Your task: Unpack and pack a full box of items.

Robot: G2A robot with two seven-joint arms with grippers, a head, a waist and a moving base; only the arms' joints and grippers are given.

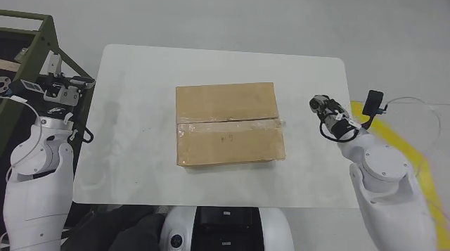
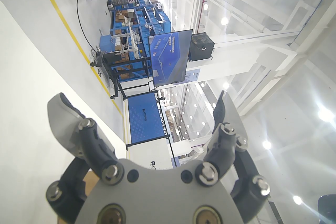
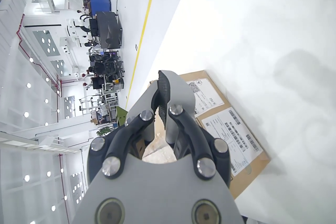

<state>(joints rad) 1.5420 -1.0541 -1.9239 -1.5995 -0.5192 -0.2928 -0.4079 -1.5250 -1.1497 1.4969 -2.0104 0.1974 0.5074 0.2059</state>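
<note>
Top view: a closed brown cardboard box [image 1: 228,123], its flaps sealed with clear tape along the middle seam, sits at the centre of a white rectangular table [image 1: 140,110]. The left gripper [image 1: 77,84] hangs at the table's left edge, beside a dark green metal frame [image 1: 43,36]. The right gripper [image 1: 318,101] is over the table's right side, near the box but apart from it.

Left wrist view: the left gripper [image 2: 141,104] is released, its fingers [image 2: 63,109] spread wide with nothing between them, beside the white table [image 2: 26,78].

Right wrist view: the right gripper [image 3: 162,82] is clenched, pads together on nothing. Beyond it the cardboard box [image 3: 228,103] rests on the table [image 3: 262,25], white printed labels [image 3: 233,133] on its side.
</note>
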